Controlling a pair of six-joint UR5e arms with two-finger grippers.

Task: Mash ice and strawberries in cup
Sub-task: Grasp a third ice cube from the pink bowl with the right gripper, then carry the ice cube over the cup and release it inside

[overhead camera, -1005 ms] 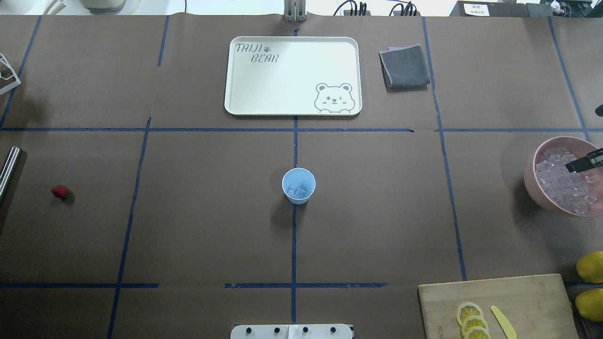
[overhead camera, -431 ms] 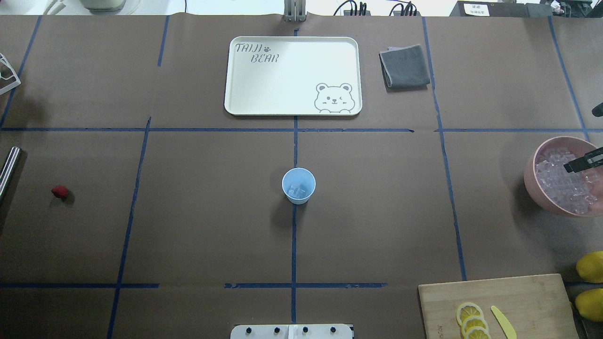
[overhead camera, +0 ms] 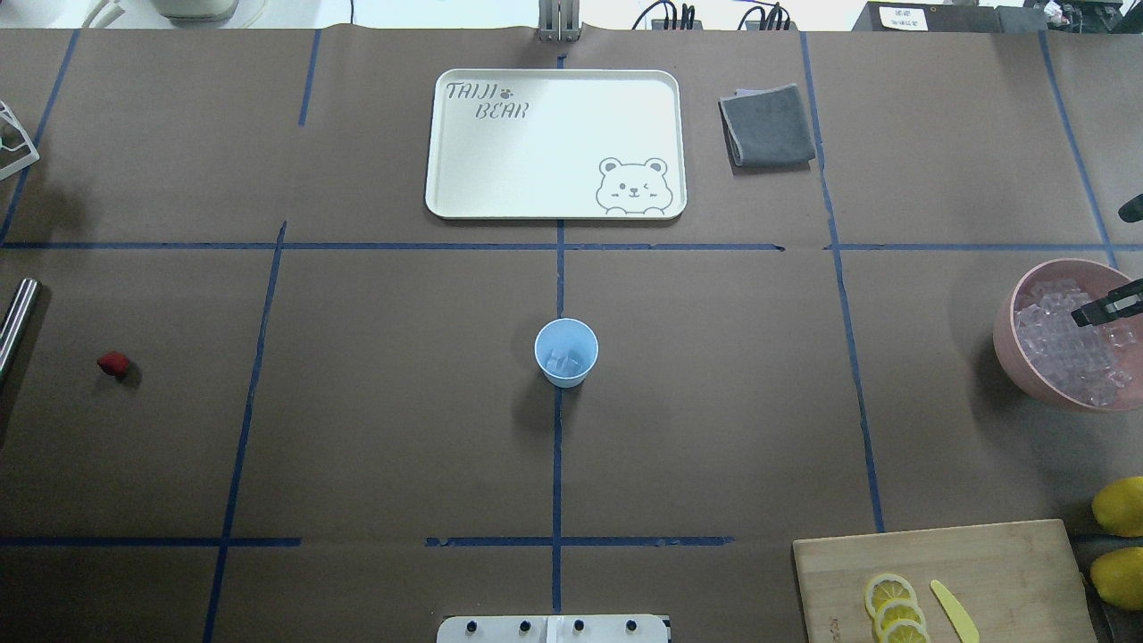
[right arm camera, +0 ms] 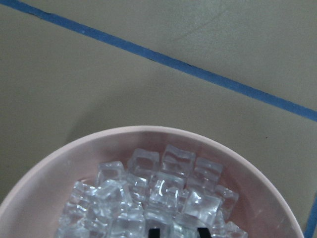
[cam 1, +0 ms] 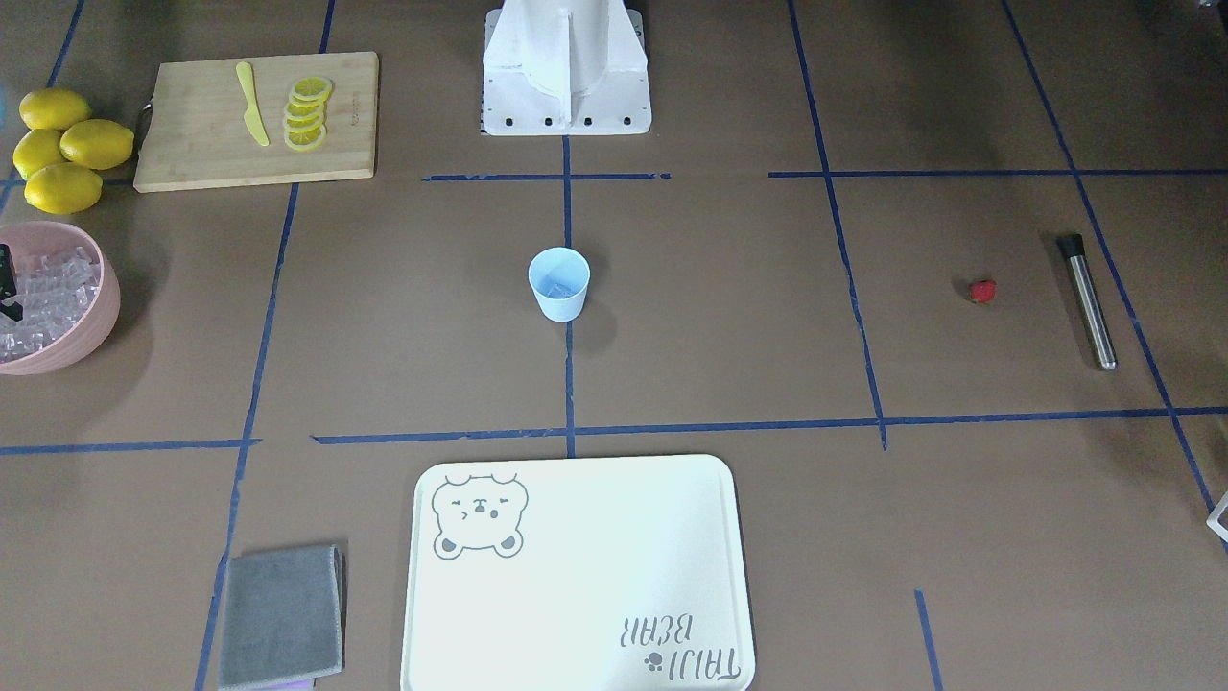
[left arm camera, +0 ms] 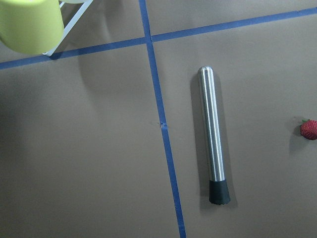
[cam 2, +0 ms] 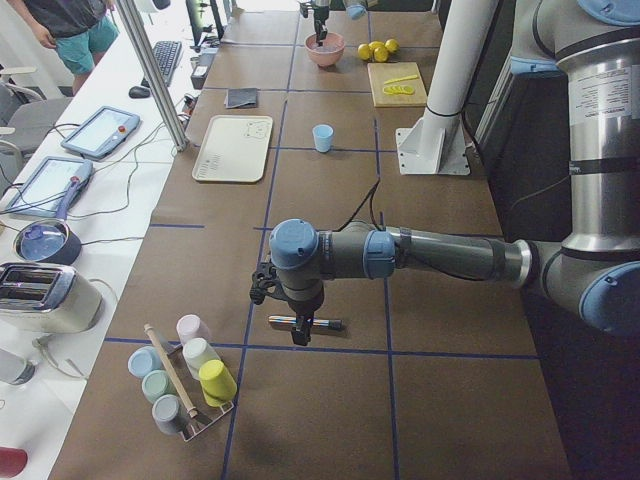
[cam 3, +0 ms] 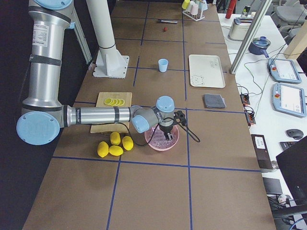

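- Cup (overhead camera: 566,352) stands mid bench (overhead camera: 714,402), some ice (overhead camera: 563,363) inside.
- Strawberry (overhead camera: 113,363) lies far left, near a steel rod (left arm camera: 212,136).
- Right pincer (right arm camera: 178,232), mostly closed, reaches into the ice bowl (overhead camera: 1005,353).
- Left pincer (cam 2: 297,320): grip state impossible to tell.

A cream tray (overhead camera: 554,143) is set on the table, with a folded grey cloth (overhead camera: 768,125) beside it. Lemon slices (overhead camera: 896,612) and a yellow knife (overhead camera: 954,609) are laid on a wooden board (overhead camera: 982,563), with four lemons (cam 1: 65,149) grouped nearby. A steel rod (cam 1: 1088,302) is laid flat.
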